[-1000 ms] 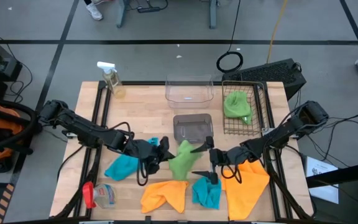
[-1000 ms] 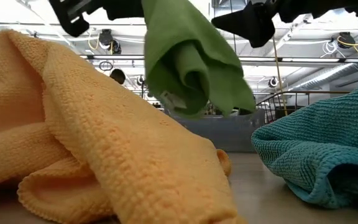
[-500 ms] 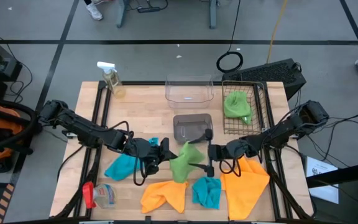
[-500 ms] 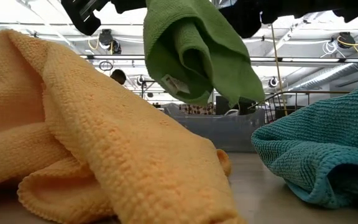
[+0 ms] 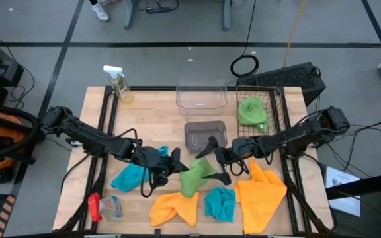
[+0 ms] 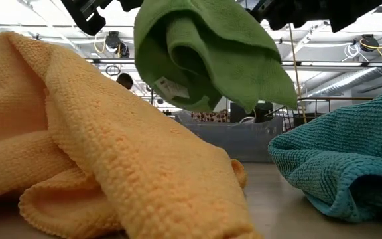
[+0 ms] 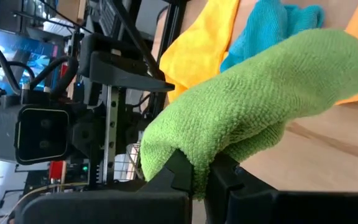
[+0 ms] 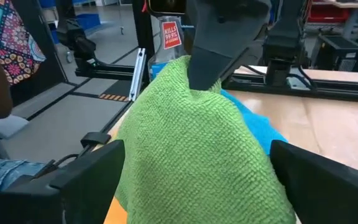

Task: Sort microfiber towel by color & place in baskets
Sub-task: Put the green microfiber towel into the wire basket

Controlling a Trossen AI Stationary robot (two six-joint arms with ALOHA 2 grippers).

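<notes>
The pale wooden table (image 5: 157,125) is carrying the whole job: three baskets at the back and loose cloths along the front. The tall dark wire-mesh basket (image 5: 275,125) is already holding one lime green microfiber towel (image 5: 251,111), while the clear plastic tub (image 5: 201,96) and the smoky grey plastic tub (image 5: 204,135) are sitting empty. Two orange-yellow cloths (image 5: 176,206) and two turquoise blue cloths (image 5: 129,176) are lying untouched.

The second lime green microfiber cloth (image 5: 195,175) is hanging in the air near the table's front middle. The left gripper (image 5: 172,169) is pinching its edge, fingers clamped on the fabric. The right gripper (image 5: 215,158) has barely moved over the second just gone; a second ago it was already hovering right beside the cloth. Its fingers are spread wide, straddling the cloth without biting yet.

This looks like a hand-over beginning, so the right arm can carry the cloth to the mesh basket.
</notes>
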